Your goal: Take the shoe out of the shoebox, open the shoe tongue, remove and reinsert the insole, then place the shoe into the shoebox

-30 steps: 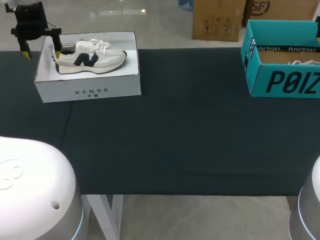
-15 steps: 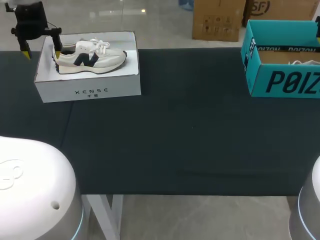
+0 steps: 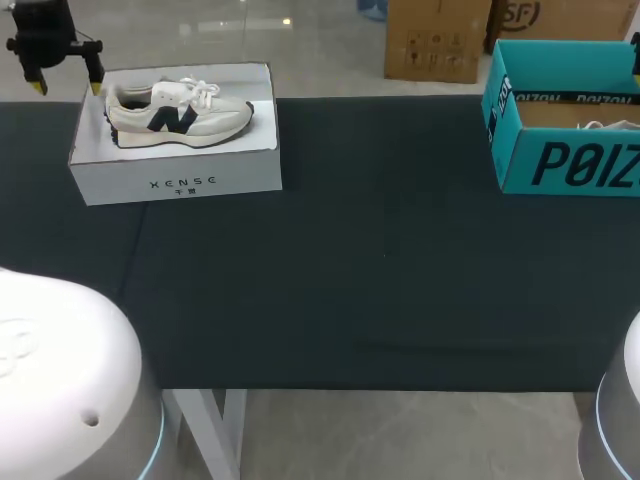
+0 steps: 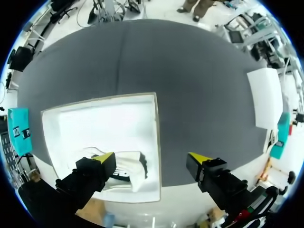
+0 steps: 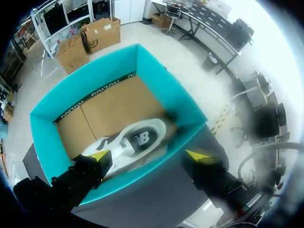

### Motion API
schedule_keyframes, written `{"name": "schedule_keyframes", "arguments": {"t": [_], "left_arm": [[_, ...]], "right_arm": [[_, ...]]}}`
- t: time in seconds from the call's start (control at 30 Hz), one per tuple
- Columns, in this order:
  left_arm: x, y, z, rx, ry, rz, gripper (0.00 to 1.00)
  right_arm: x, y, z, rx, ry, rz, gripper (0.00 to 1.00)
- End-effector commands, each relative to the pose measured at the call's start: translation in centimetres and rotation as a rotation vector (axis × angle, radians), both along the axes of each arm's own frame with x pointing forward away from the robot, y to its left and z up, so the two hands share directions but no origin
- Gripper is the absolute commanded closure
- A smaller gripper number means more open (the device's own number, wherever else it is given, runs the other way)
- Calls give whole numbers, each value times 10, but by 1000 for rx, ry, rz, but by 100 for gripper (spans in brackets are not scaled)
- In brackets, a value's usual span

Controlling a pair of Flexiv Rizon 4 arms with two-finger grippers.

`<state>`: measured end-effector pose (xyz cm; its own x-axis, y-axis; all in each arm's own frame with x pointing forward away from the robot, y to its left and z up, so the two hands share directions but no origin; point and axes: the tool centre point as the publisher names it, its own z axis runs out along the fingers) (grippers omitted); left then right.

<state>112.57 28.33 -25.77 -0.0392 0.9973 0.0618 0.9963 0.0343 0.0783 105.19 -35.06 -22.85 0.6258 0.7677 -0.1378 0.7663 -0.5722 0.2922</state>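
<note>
the shoe (image 3: 180, 110) sits in the white shoebox (image 3: 175, 180) at the upper left of the frame, toe toward the middle, not yet lifted. your left jaws hang spread wide at the box's far left corner. in the left wrist view, one yellow tip is over the heel, the other is out over the bare counter (image 3: 380, 260), and the box wall runs between them. descend like that and you would likely straddle the wall, pinch cardboard with the heel, and drag or tip the box. your right jaws, also spread and holding nothing, are above the teal shoebox (image 3: 570, 165) at the upper right, which holds a second shoe (image 5: 126, 142). nothing steadies the white box, so it could slide.
</note>
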Motion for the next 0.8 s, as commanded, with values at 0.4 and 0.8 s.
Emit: {"name": "schedule_keyframes", "arguments": {"t": [0.4,0.8], "left_arm": [[84,5,-41,-17,50,-45,0],[101,-13,-65,-37,80,-34,0]], "right_arm": [[0,0,0,0,0,-1,0],[0,0,0,0,0,-1,0]]}}
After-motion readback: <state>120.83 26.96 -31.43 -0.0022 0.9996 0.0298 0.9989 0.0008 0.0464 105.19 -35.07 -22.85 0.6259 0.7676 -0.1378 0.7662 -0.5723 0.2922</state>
